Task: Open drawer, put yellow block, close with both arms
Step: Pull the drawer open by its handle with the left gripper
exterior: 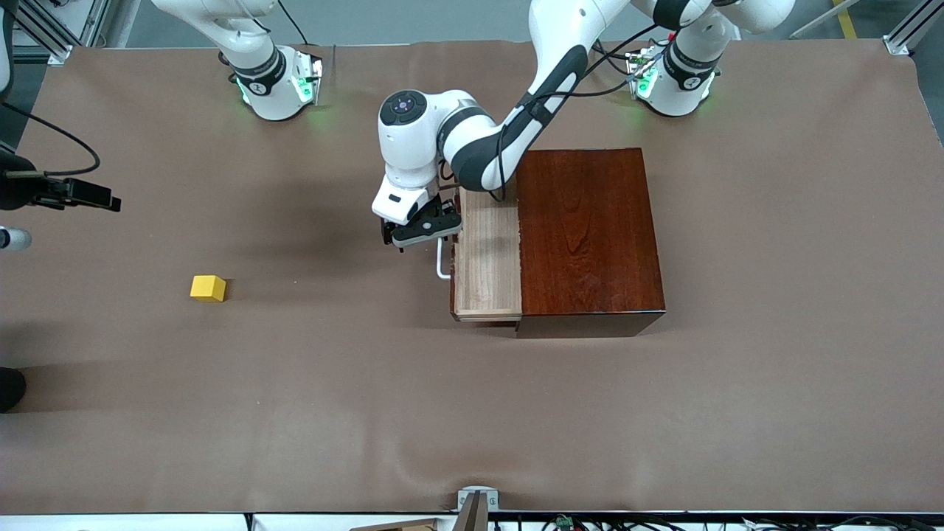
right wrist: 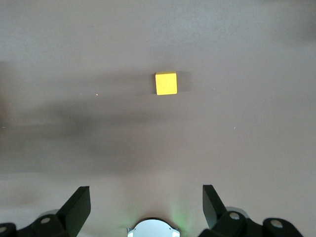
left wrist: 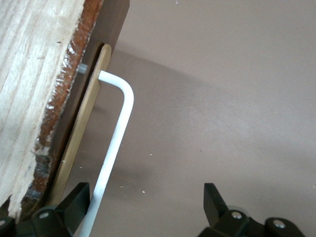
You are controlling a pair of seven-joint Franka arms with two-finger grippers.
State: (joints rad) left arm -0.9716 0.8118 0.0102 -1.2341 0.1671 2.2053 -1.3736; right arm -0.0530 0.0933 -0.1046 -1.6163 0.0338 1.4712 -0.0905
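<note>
bright even overhead light, soft shadows on table (exterior: 295,413), wrist views slightly soft.

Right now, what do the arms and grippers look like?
Both arms are white with black joint bands; bases glow green. The left arm has a dark grey forearm section, black cable alongside, and a round dark cap. Left gripper and right gripper: black, two-finger.

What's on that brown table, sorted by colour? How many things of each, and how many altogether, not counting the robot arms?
Yellow: 1, the yellow block
Reddish-brown: 1, the wooden box, with its pale drawer pulled out
White: 1, the drawer's handle, between the open fingers of the left gripper
Total: 3
</note>
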